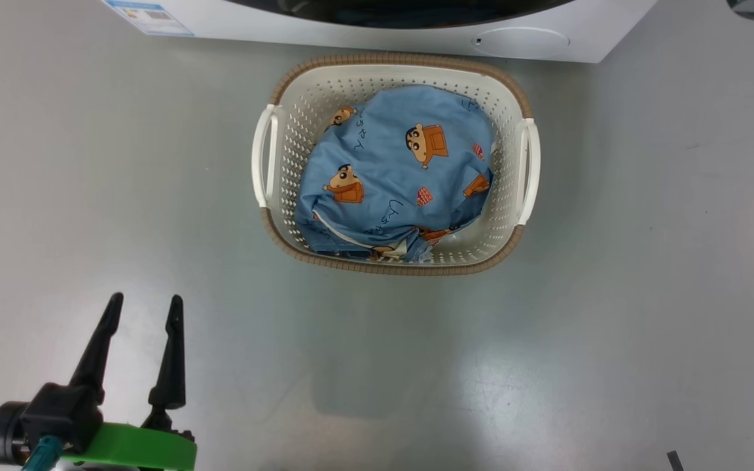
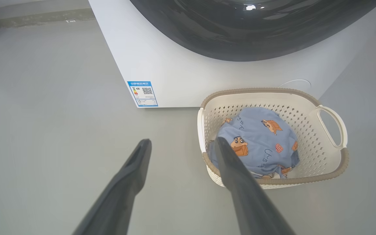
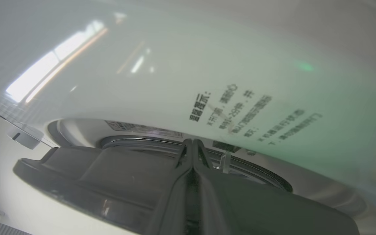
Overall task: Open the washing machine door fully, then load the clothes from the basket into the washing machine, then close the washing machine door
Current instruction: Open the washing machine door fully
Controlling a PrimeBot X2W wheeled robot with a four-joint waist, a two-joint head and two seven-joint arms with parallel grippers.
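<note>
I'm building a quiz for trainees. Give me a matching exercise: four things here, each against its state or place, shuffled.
1 left hand
2 right hand
3 clothes
4 blue label

A piled in the basket
B shut
C low on the washing machine front
D open, holding nothing

Pairs: 1-D, 2-B, 3-A, 4-C

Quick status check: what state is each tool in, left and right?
Left tool: open, holding nothing.
Right tool: closed, fingers pressed together, nothing visible between them.

Clothes (image 1: 393, 173) in basket (image 1: 398, 70), before washer (image 1: 324, 23).
</note>
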